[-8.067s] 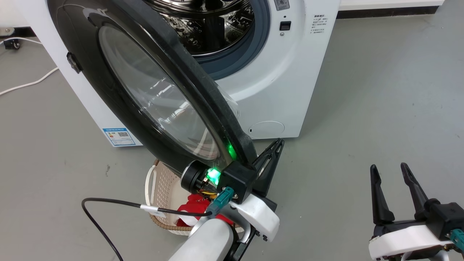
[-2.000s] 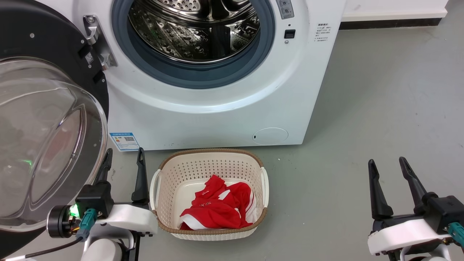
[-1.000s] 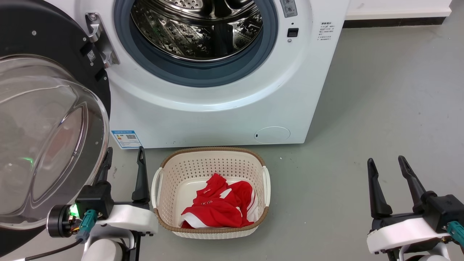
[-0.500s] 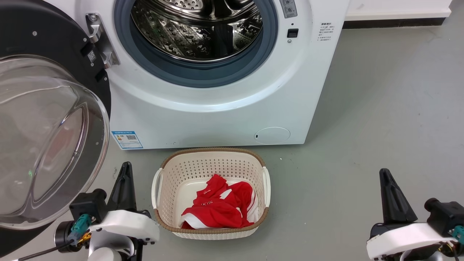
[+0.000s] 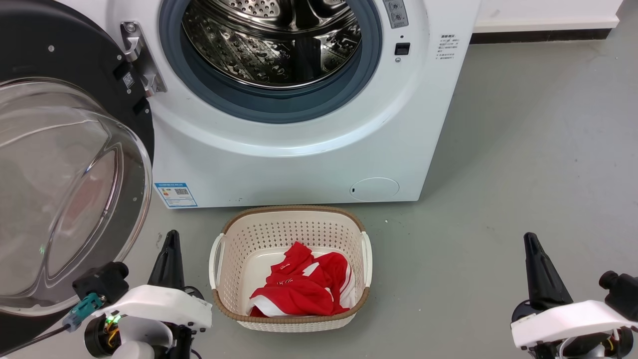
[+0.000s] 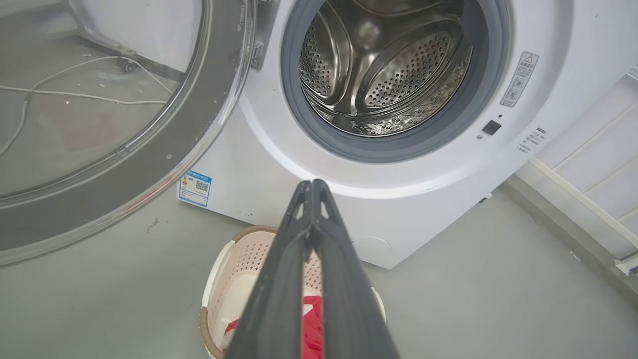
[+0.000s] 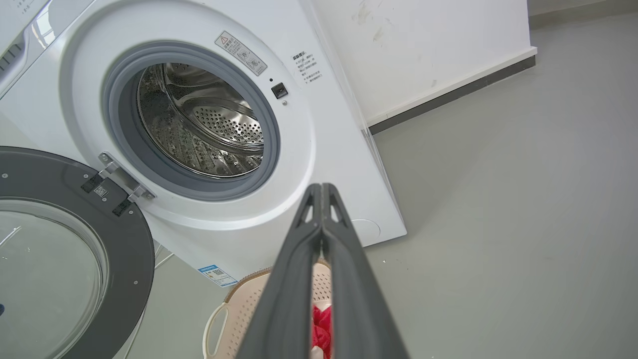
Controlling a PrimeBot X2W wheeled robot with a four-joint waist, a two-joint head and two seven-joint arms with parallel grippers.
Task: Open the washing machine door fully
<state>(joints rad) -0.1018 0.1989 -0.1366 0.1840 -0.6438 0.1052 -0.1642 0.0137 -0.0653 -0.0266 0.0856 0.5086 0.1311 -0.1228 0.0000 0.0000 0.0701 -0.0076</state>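
Your large round washing machine door (image 5: 75, 60), a glossy black frame around a bulging clear glass bowl, stands wide open on its metal hinge (image 5: 142, 65) at your left. It leaves the perforated steel drum (image 5: 274, 40) of the white box-shaped washing machine (image 5: 299, 159) uncovered. Bare grey floor (image 5: 523, 149) lies open on your right. The print on the blue label sticker (image 5: 175, 194) is too small to read. Your left gripper (image 5: 172, 238) and right gripper (image 5: 529, 240) each have their fingers pressed together on nothing, either side of the cream perforated basket (image 5: 291, 212).

I'm counting one washing machine (image 5: 299, 164), one door (image 5: 65, 189), one laundry basket (image 5: 289, 232) and one red garment (image 5: 299, 289) here.
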